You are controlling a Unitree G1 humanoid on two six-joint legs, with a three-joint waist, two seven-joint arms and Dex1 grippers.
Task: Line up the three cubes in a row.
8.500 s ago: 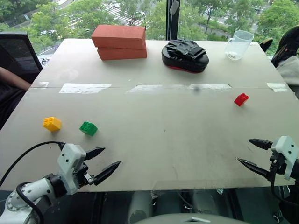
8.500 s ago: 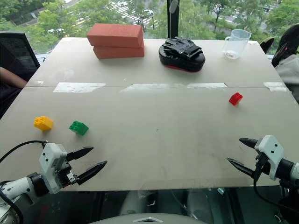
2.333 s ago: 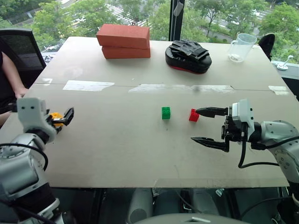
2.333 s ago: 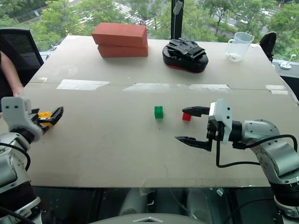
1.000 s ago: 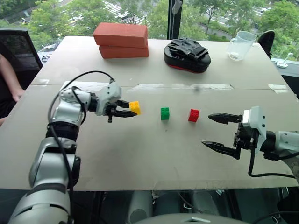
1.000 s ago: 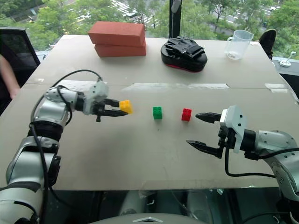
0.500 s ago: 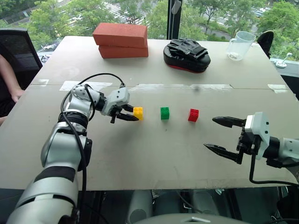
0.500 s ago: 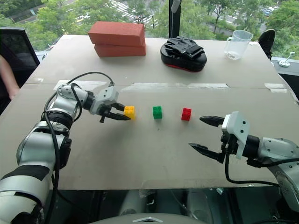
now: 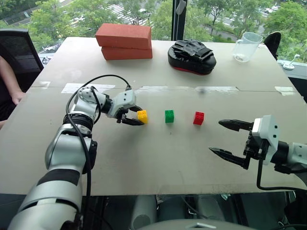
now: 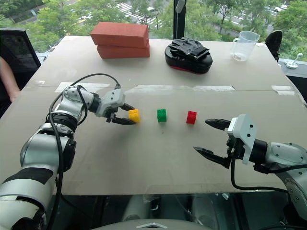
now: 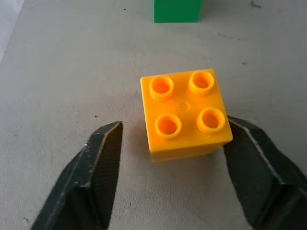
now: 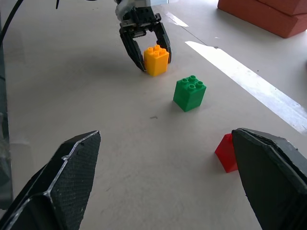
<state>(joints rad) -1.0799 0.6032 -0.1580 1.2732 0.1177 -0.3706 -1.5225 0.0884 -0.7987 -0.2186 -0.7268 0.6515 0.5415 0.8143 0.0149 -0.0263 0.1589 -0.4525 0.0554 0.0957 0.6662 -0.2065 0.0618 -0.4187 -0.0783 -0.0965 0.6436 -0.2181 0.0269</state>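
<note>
Left eye view: table [image 9: 158, 158] carries three cubes in row near centre. Right gripper [image 9: 229, 140] hovers spread wide, empty, well apart from red cube [image 9: 198, 118]. Left gripper [image 9: 134, 116] straddles yellow cube [image 9: 142, 115]; fingers parted. Left wrist view shows gap on one side, other finger close against or touching cube: released, not clamped. Green cube [image 9: 169, 116] sits between yellow and red. Judgement: cubes light, rigid, smooth plastic, likely slippery; grip opposite flat side walls below studs, squarely, to avoid twisting.
</note>
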